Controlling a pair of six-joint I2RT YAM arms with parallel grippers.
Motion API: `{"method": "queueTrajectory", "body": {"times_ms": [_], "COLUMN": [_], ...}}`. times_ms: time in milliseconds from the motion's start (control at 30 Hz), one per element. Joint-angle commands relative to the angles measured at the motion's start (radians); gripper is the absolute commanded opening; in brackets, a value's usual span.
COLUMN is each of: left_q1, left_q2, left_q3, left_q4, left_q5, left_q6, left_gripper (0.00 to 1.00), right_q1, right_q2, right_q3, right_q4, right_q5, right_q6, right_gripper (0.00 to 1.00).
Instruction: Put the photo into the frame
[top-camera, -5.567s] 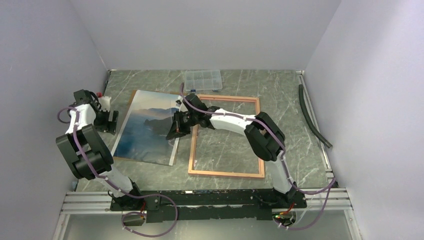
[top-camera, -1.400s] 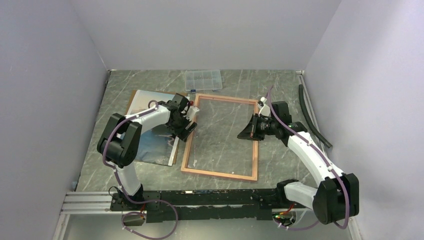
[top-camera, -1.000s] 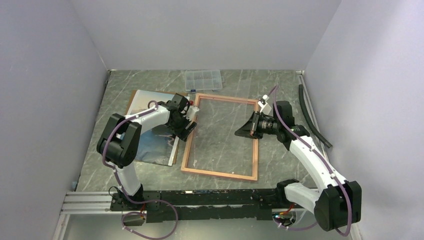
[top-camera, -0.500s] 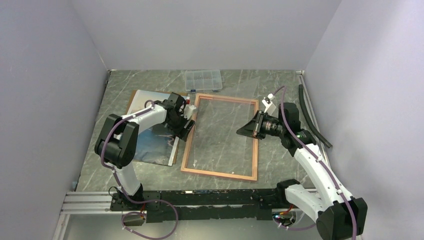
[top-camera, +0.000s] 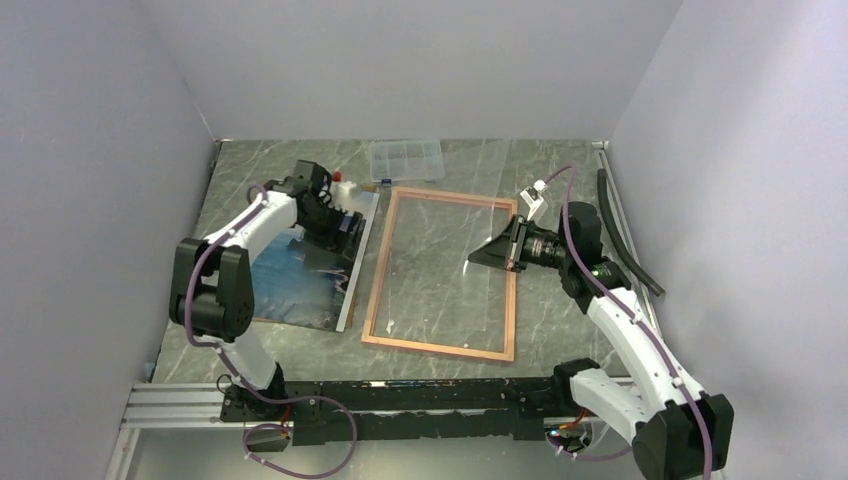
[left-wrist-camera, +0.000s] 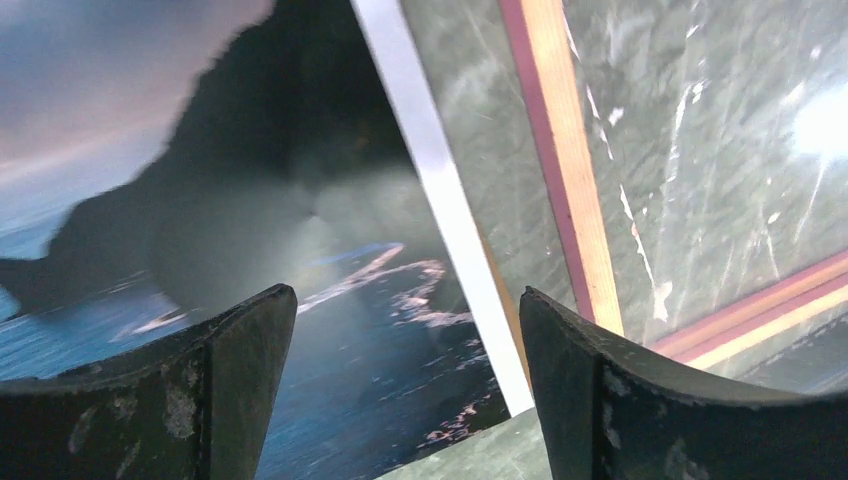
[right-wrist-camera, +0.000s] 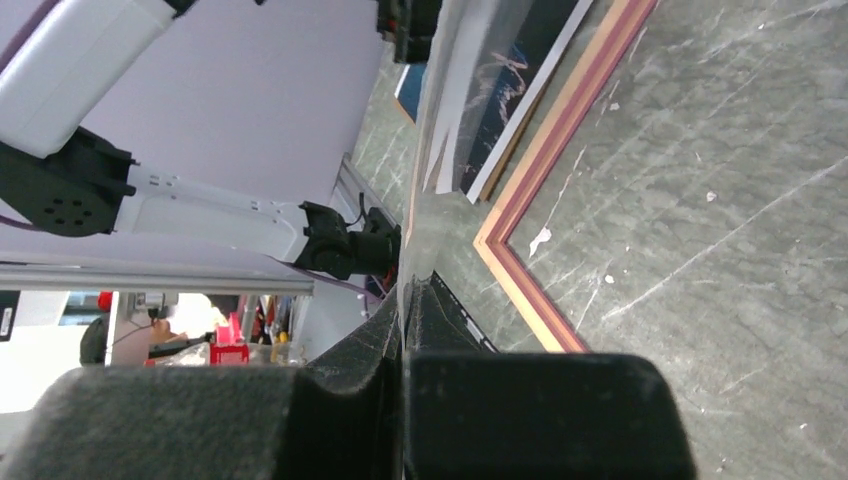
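Observation:
The frame (top-camera: 374, 290) lies flat mid-table, a thin pink and wood rectangle. My right gripper (top-camera: 478, 259) hangs over its right side, shut on the edge of the clear pane (top-camera: 432, 240), which tilts up from the frame. In the right wrist view the pane (right-wrist-camera: 432, 110) runs edge-on out of the shut gripper (right-wrist-camera: 405, 292). The photo (top-camera: 292, 285), dark mountains over blue water with a white margin, lies left of the frame. My left gripper (top-camera: 338, 218) hovers open over its far right part. In the left wrist view the gripper (left-wrist-camera: 405, 296) is empty above the photo (left-wrist-camera: 200, 250), beside the frame's rail (left-wrist-camera: 560, 150).
A small clear compartment box (top-camera: 405, 158) sits at the back of the table, just beyond the frame's far left corner. A black hose (top-camera: 625, 232) lies along the right wall beside a metal rail. Grey walls close in the table on three sides.
My left gripper has drawn back and to the left, from the frame's left rail to the photo's right side, opening wider. My right gripper has risen a little with the pane.

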Motion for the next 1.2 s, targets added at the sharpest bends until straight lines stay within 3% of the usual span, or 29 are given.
{"method": "queueTrajectory", "body": {"times_ms": [0,333,700,867,1033,1167], "left_q1": [0.047,0.031,-0.089,-0.094,-0.102,-0.110], "left_q2": [-0.068,-0.053,0.008,0.053,0.068,0.062], "left_q3": [0.049,-0.012,-0.054,-0.080,-0.086,-0.087], "left_q4": [-0.040,-0.010,0.053,0.082,0.088,0.087], "left_q5": [0.030,0.075,-0.023,-0.058,-0.060,-0.057], "left_q6": [0.012,0.009,0.028,0.042,0.049,0.050], "left_gripper": [0.89,0.87,0.83,0.76,0.67,0.65], "right_q1": [-0.005,-0.007,-0.010,-0.015,-0.020,-0.022], "right_q2": [0.071,0.226,0.204,0.217,0.233,0.245], "right_q3": [-0.070,-0.188,-0.289,-0.345,-0.366,-0.376], "right_q4": [0.225,0.277,0.310,0.380,0.406,0.418], "right_q5": [-0.050,0.028,0.087,0.075,0.081,0.087], "right_q6": [0.057,-0.009,0.013,0.059,0.077,0.083], "right_gripper": [0.00,0.00,0.36,0.42,0.41,0.27]}}
